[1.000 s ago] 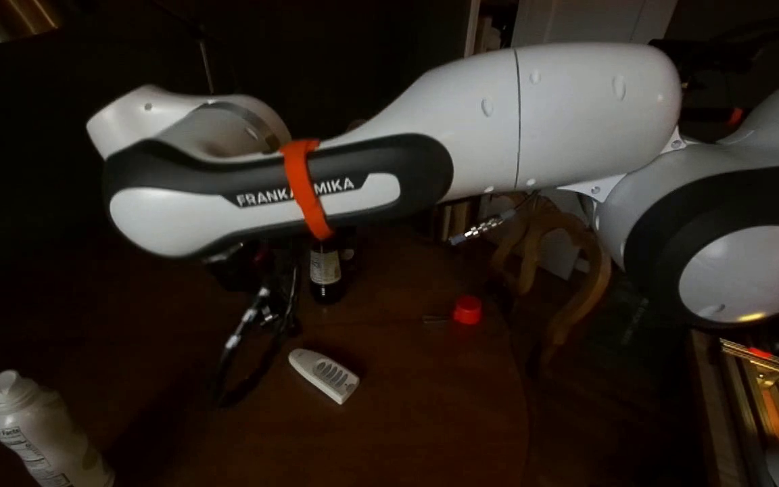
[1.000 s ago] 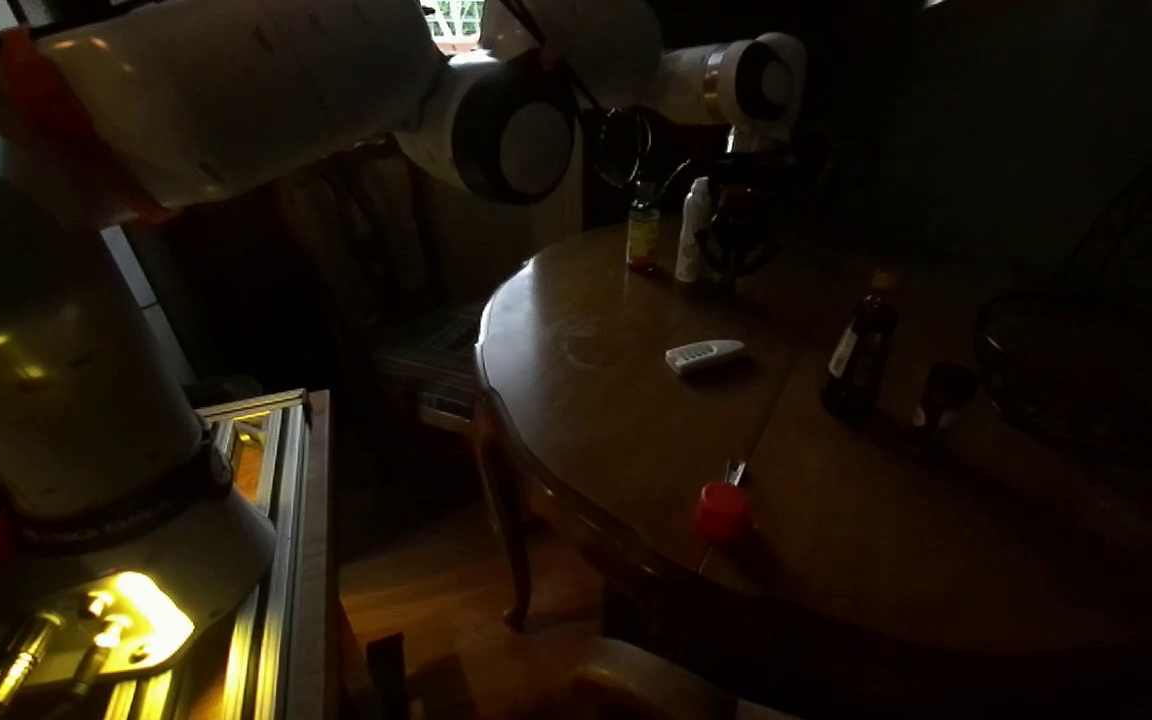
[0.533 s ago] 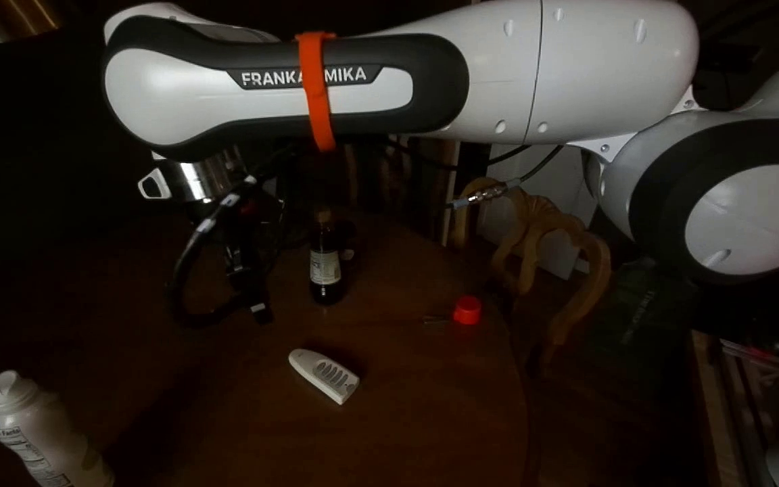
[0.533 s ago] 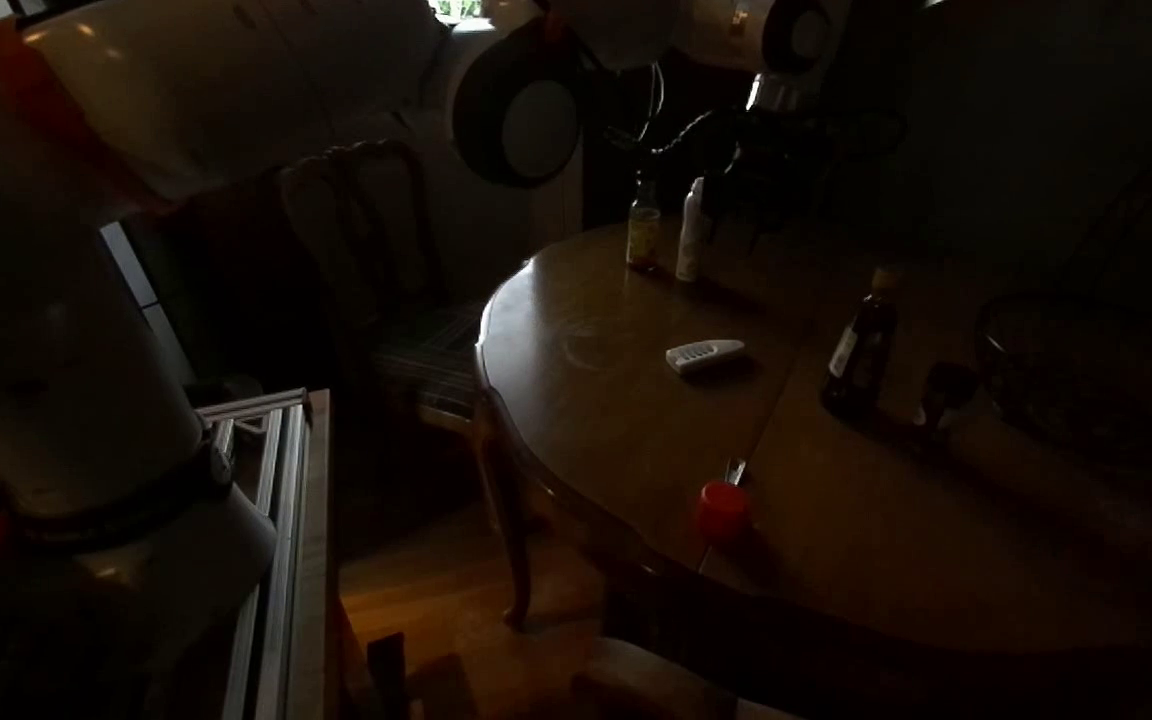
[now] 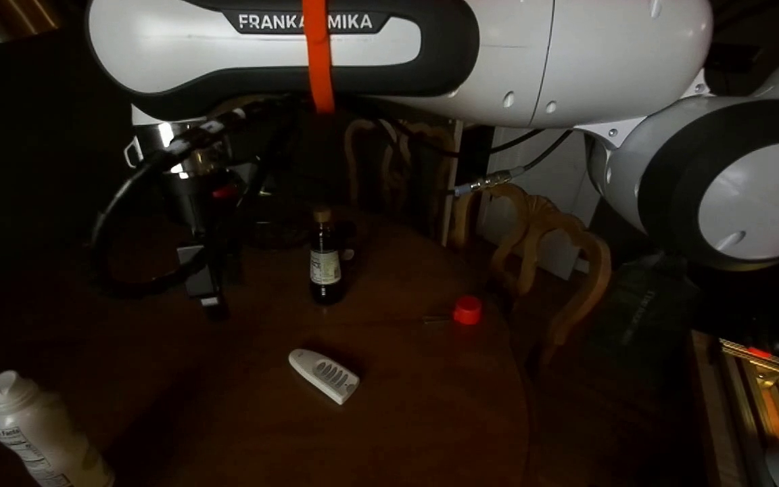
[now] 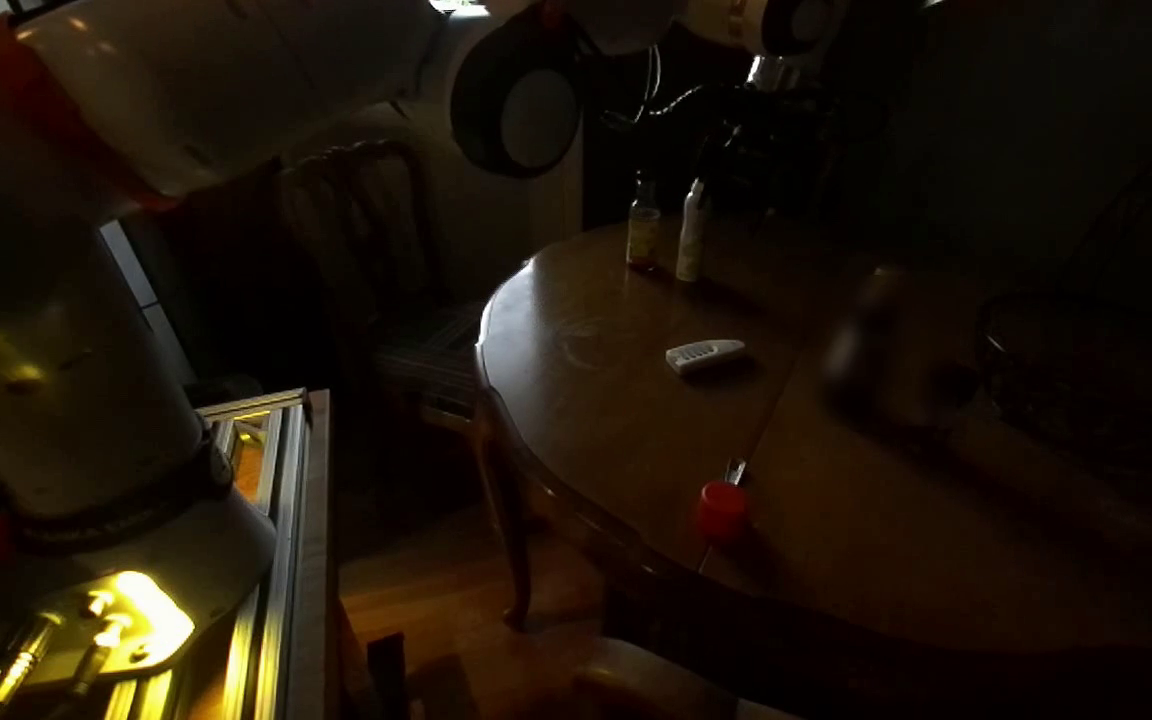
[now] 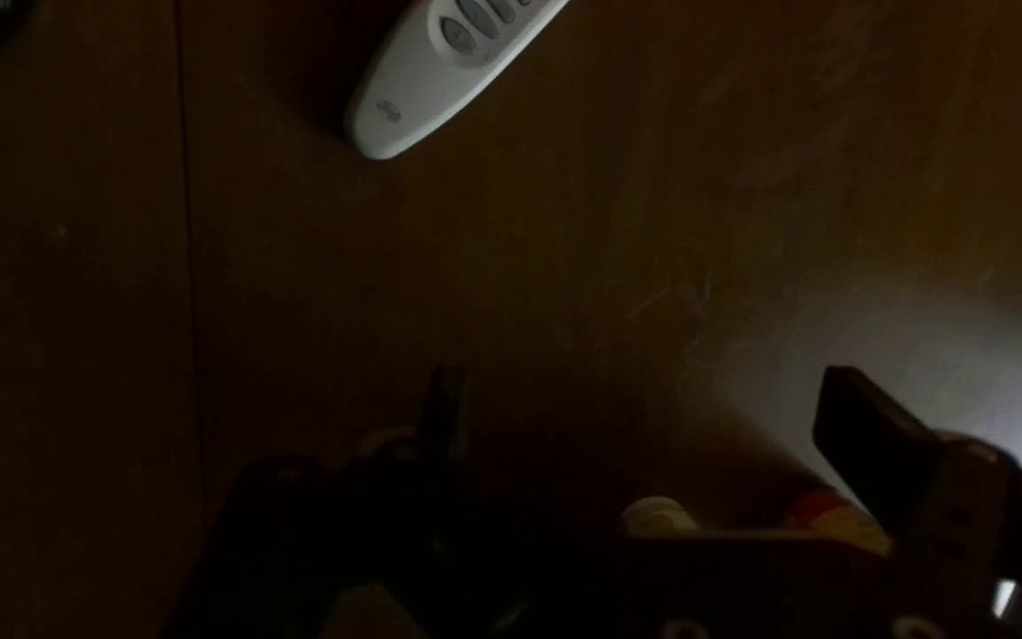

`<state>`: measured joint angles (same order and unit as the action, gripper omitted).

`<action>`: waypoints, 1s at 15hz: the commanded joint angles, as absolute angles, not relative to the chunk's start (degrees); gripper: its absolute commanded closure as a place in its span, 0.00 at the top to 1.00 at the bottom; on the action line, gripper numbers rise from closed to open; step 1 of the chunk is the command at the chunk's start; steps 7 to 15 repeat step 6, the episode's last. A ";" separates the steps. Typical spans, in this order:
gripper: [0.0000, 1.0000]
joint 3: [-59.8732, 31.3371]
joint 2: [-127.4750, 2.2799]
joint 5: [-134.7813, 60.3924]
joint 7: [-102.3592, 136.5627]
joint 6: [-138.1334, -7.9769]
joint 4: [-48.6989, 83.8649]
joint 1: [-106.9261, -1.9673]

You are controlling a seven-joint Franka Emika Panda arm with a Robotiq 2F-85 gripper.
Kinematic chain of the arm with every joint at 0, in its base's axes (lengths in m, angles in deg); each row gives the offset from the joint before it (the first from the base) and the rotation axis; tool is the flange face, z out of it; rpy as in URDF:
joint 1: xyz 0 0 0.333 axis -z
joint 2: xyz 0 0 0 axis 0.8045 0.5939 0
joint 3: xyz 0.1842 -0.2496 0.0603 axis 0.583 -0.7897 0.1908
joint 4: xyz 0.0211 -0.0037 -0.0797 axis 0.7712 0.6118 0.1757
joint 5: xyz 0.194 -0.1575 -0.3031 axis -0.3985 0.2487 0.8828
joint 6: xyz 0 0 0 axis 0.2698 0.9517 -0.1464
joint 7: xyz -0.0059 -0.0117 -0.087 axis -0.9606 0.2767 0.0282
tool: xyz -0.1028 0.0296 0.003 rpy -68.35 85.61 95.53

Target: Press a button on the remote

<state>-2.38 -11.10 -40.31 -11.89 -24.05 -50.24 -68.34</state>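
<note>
The white remote (image 5: 324, 376) with grey oval buttons lies flat on the dark wooden table, also seen as the remote (image 6: 704, 355) from another side. At the top of the wrist view, part of the remote (image 7: 427, 84) shows with its rounded end, and the rest is cut off by the frame. My gripper (image 7: 644, 377) stands open, its two dark fingers wide apart with nothing between them. It hangs well above the table and off to one side of the remote, not touching it. In both exterior views the gripper is very dark.
A dark labelled bottle (image 5: 325, 267) stands behind the remote. Nearer the table's edge is a red cup (image 6: 723, 512). A white spray can (image 6: 693, 235) and a glass bottle (image 6: 643, 240) stand close to the gripper. A chair (image 5: 538, 230) is drawn up to the table.
The arm has risen and drawn back from near the remote, up and leftward in an exterior view. The remote lies where it was.
</note>
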 commanded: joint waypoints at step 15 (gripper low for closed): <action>1.00 -2.66 -11.79 -40.56 -10.30 -24.76 -49.20 -68.32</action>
